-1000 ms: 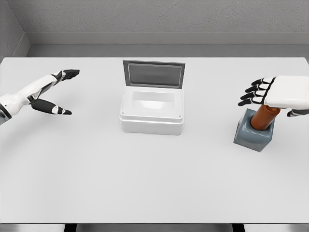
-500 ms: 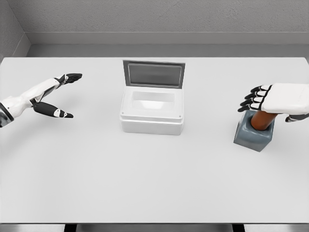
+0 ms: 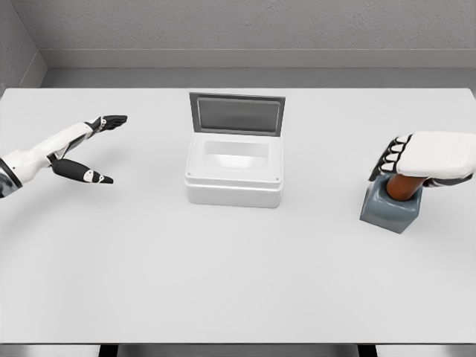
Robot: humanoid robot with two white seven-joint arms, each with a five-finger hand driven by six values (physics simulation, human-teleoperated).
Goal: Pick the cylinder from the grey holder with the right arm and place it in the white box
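- Step in hand, by judgement: the grasp at the grey holder (image 3: 392,206), near the right edge of the table (image 3: 238,282); lift not yet begun.
- Right hand (image 3: 428,156) low over the cylinder (image 3: 404,187), covering its top; fingers (image 3: 387,160) curled down on the far-left side of it; whether actually clamped on the brown shaft or only cupped over it, cannot tell from this view.
- Cylinder seated upright in the holder, only a short brown length showing between hand and holder mouth.
- Next move, as a judgement: a firm closure around the shaft, then a straight pull upward until clear of the socket; any sideways drag likely to tip or slide the holder.
- After that, a carry leftward to the white box (image 3: 234,172), standing at mid-table toward the rear edge; lid (image 3: 236,114) raised at the back, cavity open from above only.
- Open room: bare tabletop between holder and box, nothing in the carry path; approach best over the near or right wall of the box, away from the raised lid.
- Little margin between holder and the right edge of the table; wide bare surface toward the front edge.
- Left hand (image 3: 83,145) near the left edge, fingers spread, holding nothing, well apart from the box.
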